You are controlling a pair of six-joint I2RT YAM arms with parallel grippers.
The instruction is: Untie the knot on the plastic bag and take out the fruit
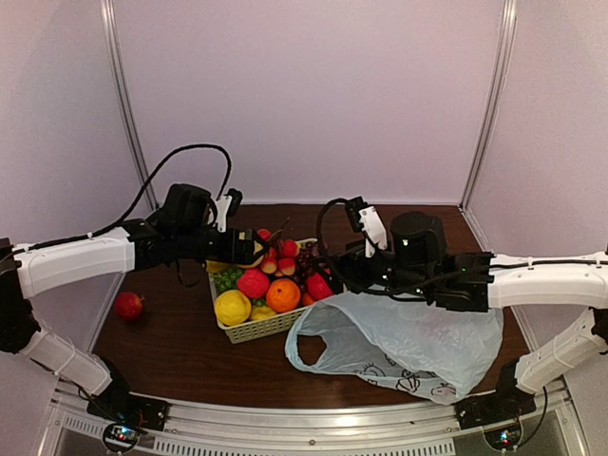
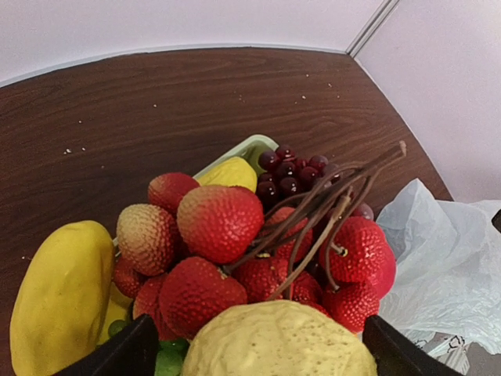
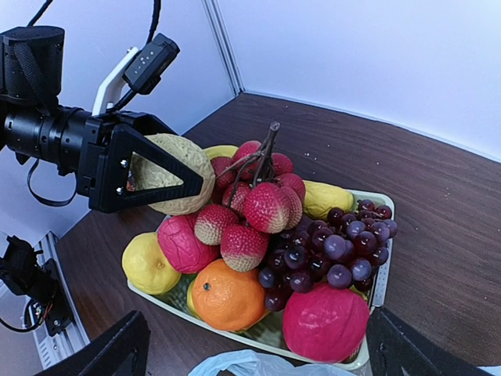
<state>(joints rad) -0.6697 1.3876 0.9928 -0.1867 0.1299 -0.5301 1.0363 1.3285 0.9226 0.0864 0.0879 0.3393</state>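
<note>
A metal rail (image 1: 313, 418) runs along the bottom edge; above it lies the dark wood-grain table (image 1: 171, 347); the plastic bag (image 1: 408, 342) sprawls slack at lower right, touching the basket (image 1: 249, 330) heaped with fruit (image 1: 283, 294) at centre; a red fruit (image 1: 129, 305) sits alone at left; the right jaws gape wide over the basket's right edge; the left jaws straddle a lumpy yellow fruit (image 3: 168, 176), though I cannot tell if they clamp it; white walls (image 1: 313, 85) and aluminium posts (image 1: 128, 114) close the back.

Two arms (image 1: 76, 261) with white link shells, black joints and looping black cables (image 1: 190, 147).
</note>
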